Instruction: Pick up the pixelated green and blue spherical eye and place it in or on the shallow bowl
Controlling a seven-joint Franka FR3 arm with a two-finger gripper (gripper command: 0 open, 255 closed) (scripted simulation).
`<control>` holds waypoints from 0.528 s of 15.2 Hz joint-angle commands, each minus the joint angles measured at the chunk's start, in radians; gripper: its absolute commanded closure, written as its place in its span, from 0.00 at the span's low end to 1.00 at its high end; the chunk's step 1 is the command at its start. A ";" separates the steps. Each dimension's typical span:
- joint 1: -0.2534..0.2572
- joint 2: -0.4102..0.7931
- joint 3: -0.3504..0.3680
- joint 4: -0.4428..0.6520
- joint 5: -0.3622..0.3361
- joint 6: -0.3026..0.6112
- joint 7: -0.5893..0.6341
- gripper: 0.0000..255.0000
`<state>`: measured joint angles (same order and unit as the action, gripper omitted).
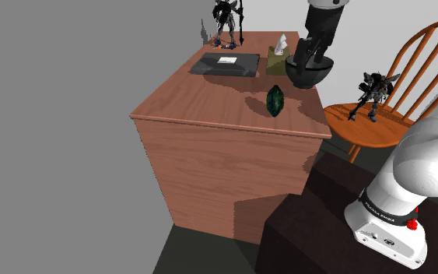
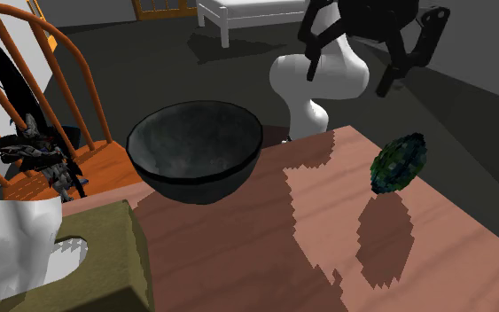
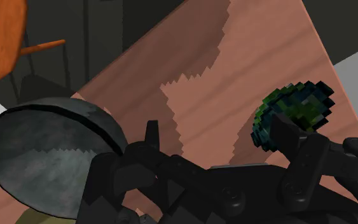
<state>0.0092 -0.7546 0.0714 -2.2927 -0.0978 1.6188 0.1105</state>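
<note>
Right, jaws wide, empty, up over the counter [image 2: 238, 257]. Eye [image 2: 398, 162] stands on edge near the dark bowl [image 2: 194, 182], apart from it. Probably light, rigid, rolls easily, so pinch across its narrow flat faces.

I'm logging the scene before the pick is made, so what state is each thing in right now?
End effector: open, empty, above the table.
Green and blue eye: resting on edge on the table, unheld.
Dark bowl: upright, empty.
Tissue box: white tissue sticking out of its top.
Figurine at the table's far end: standing upright.
</note>
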 commanded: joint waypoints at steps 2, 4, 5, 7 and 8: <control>0.010 0.040 0.010 0.022 0.012 -0.006 0.000 0.00; 0.029 0.120 0.031 0.069 0.036 -0.021 -0.001 0.00; 0.039 0.159 0.042 0.092 0.048 -0.029 -0.002 0.00; 0.057 0.238 0.062 0.142 0.070 -0.046 -0.003 0.00; 0.066 0.277 0.073 0.167 0.081 -0.055 -0.004 0.00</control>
<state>0.0643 -0.5151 0.1306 -2.1517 -0.0308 1.5765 0.1041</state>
